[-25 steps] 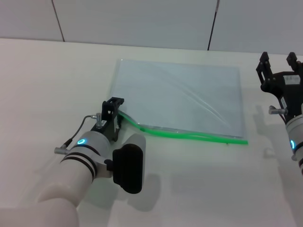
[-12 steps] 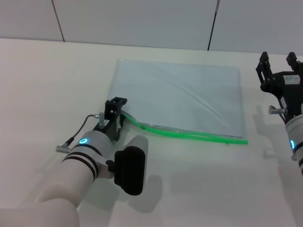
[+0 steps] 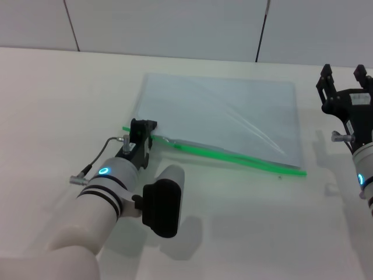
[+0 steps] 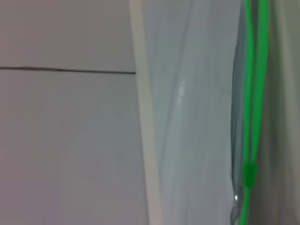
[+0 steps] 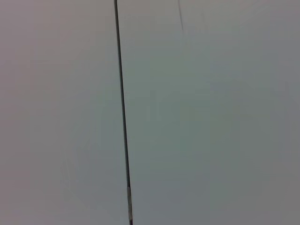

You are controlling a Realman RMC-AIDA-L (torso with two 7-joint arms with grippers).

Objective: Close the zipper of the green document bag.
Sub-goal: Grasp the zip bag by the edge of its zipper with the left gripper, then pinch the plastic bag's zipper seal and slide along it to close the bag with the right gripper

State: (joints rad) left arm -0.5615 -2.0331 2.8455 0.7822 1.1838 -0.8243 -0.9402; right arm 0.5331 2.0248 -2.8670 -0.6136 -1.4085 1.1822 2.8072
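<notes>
The green document bag (image 3: pixel 221 114) lies flat on the white table, translucent pale blue-grey. Its zipper (image 3: pixel 233 156) is a bright green strip along the near long edge, now nearly straight. My left gripper (image 3: pixel 143 129) is at the strip's left end, closing on it, and a short green tip pokes out beyond the fingers. In the left wrist view the zipper (image 4: pixel 252 93) runs along the bag (image 4: pixel 197 117), with a thicker green piece (image 4: pixel 249 172) on it. My right gripper (image 3: pixel 344 79) hangs open and empty, off the bag's right edge.
A grey panelled wall (image 3: pixel 175 26) rises behind the table's far edge. The right wrist view shows only that wall with a dark seam (image 5: pixel 123 117). Bare tabletop (image 3: pixel 245 221) stretches in front of the bag.
My left gripper has shifted a little away from me and to the right at the zipper's end. The green strip, sagging in a curve before, is now pulled almost straight. The right arm stayed put.
</notes>
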